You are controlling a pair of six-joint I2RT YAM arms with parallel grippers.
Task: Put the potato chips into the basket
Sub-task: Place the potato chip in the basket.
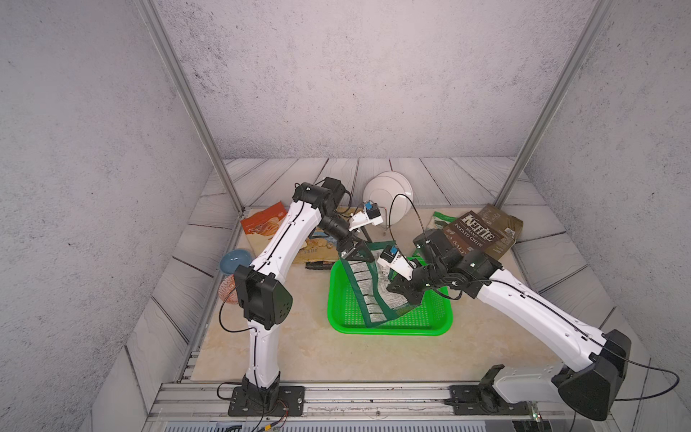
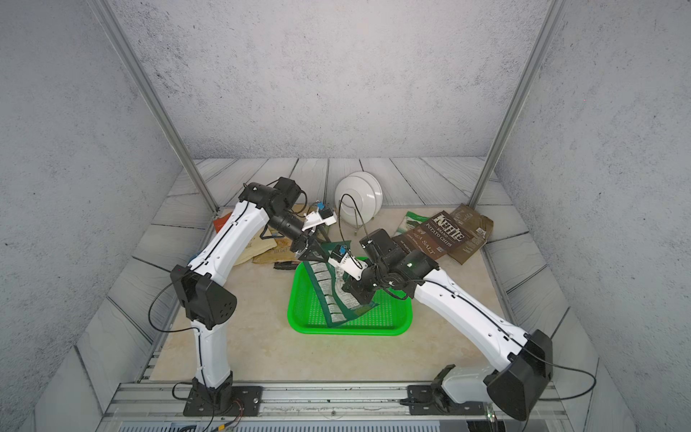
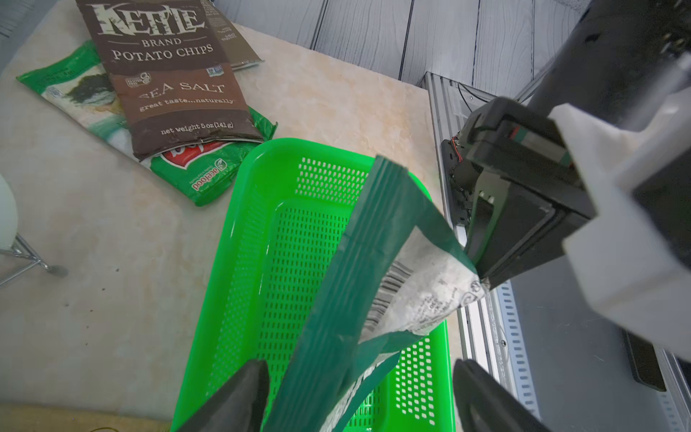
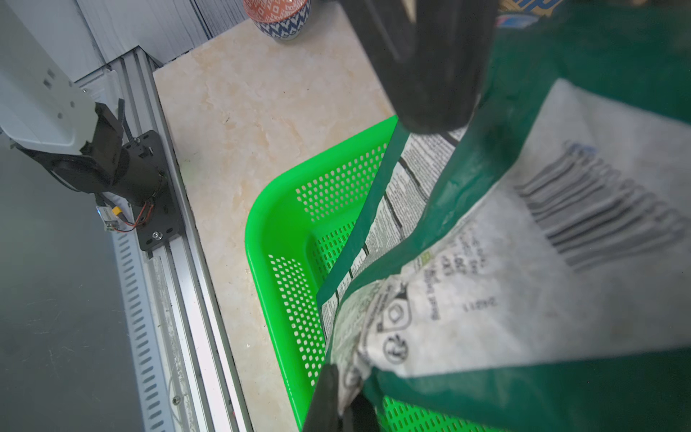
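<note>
One bag in play: dark-green chip bag [image 1: 368, 288], printed back with barcode facing up, slung at a tilt over the basket [image 1: 389, 331].

- Right claw [image 3: 481, 277]: pressed together, pinching the bag's side edge near the barcode. The right wrist view shows both fingers clamped on the film.
- Left claw [image 3: 359, 364]: spread wide. The bag's upper end sits between the fingers [image 3: 246, 392]; it runs close to one, well apart from the other. Can't tell whether that near finger touches the film.
- Bag pose: upper end high over the basket's far-left corner, lower end down inside the basket toward the near rim. Can't tell whether the tip rests on the perforated base.
- Basket sits mid-desk [image 1: 299, 348], flat, with only this bag in it.

Other chips, all outside the basket:
- Far right: Kettle bag [image 1: 473, 233] lying face up on a bright-green bag [image 1: 439, 220], with a second brown bag [image 1: 501, 228] just behind. The pile is near the basket's far-right corner.
- Far left, partly hidden by the left arm: orange bag [image 1: 263, 222], tan bag [image 1: 318, 252] and a black bag edge [image 1: 318, 265] just beside the basket's far-left corner.

Non-task: white plates [image 1: 387, 198] upright in a wire rack at the back, blue bowl [image 1: 235, 260] and patterned bowl [image 1: 228, 291] at the desk's left edge.
</note>
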